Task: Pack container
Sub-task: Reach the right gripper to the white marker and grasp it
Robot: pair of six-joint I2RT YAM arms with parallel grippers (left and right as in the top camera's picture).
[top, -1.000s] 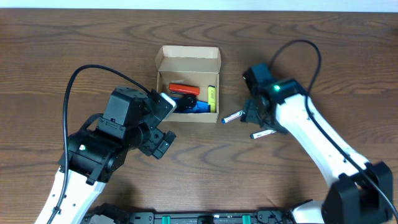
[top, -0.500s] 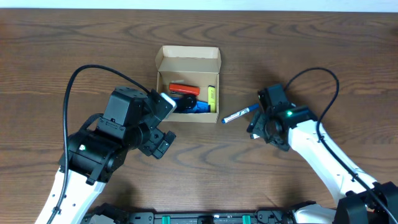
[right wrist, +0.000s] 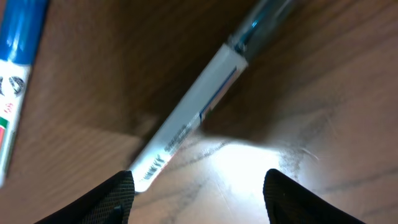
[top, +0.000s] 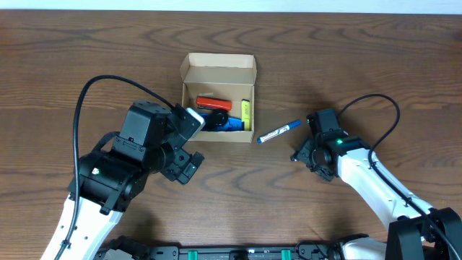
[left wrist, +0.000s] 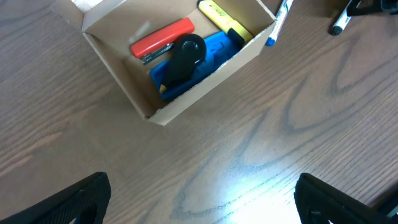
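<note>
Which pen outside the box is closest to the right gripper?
The white pen with the dark end, lying right under the right gripper. The blue marker lies aside, by the box.

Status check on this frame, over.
Left end effector open, empty, beside open tan cardboard box, partly packed. Right end effector open above white pen on wooden table. Blue-and-white marker lies outside box.

I observed a dark brown wooden table with wavy grain filling every view. A pale strip ran along its far edge and a black rail along its near edge. Glare patches marked the glossy surface.
</note>
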